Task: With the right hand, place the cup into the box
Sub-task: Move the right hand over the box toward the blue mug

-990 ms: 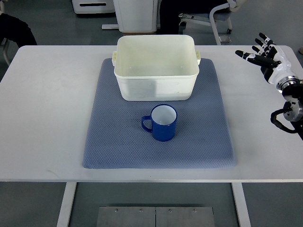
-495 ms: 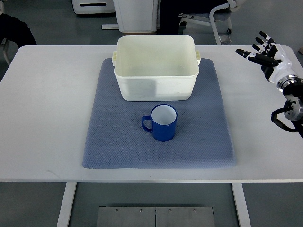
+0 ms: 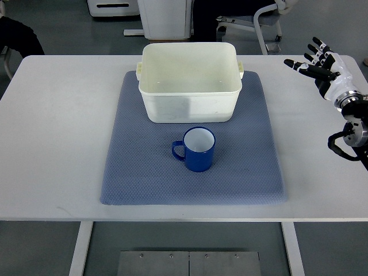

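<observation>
One blue cup [image 3: 196, 149] stands just before the box [image 3: 189, 82]; right robot hand [image 3: 322, 65] splayed, empty, near table's [image 3: 52, 126] right edge.

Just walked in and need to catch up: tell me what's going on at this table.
Nothing is being handled yet. The blue cup stands upright on the mat, just in front of the empty white box. The right hand hovers over the table's far right side with fingers spread, well away from the cup. The left arm is out of view.
</observation>
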Available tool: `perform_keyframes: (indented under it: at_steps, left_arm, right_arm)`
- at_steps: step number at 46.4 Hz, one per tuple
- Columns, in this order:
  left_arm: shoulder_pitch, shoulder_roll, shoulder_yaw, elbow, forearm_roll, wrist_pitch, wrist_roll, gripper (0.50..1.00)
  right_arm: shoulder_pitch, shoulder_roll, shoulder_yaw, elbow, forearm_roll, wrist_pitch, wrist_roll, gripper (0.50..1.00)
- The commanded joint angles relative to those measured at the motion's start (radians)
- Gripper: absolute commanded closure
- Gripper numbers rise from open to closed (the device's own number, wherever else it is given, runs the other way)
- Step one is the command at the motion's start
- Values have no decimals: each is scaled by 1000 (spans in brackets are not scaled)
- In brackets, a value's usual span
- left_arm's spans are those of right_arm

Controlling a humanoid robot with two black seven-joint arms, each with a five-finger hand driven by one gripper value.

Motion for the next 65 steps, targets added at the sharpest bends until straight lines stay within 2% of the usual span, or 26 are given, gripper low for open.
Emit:
perform_keyframes:
  at_steps: [1, 8, 21, 34, 47, 65]
  left_arm:
    - [-1, 0, 0, 0, 0, 0, 0, 500]
    - [-1, 0, 0, 0, 0, 0, 0, 500]
    - [-1, 0, 0, 0, 0, 0, 0, 500]
    - [-1, 0, 0, 0, 0, 0, 0, 500]
    - [1, 0, -1, 0, 0, 0, 0, 500]
    - [1, 0, 0, 0, 0, 0, 0, 500]
  right_arm:
    - [-1, 0, 0, 6, 0, 1, 0, 500]
    - [-2, 3, -8, 43, -3, 14, 0, 500]
    - [1, 8, -13, 188, -20, 110, 0, 500]
    - [-4, 8, -13, 310, -103, 293, -8, 500]
    - [-14, 20, -26, 328, -198, 455, -15, 500]
    - [-36, 54, -149, 323, -286, 463, -12, 502]
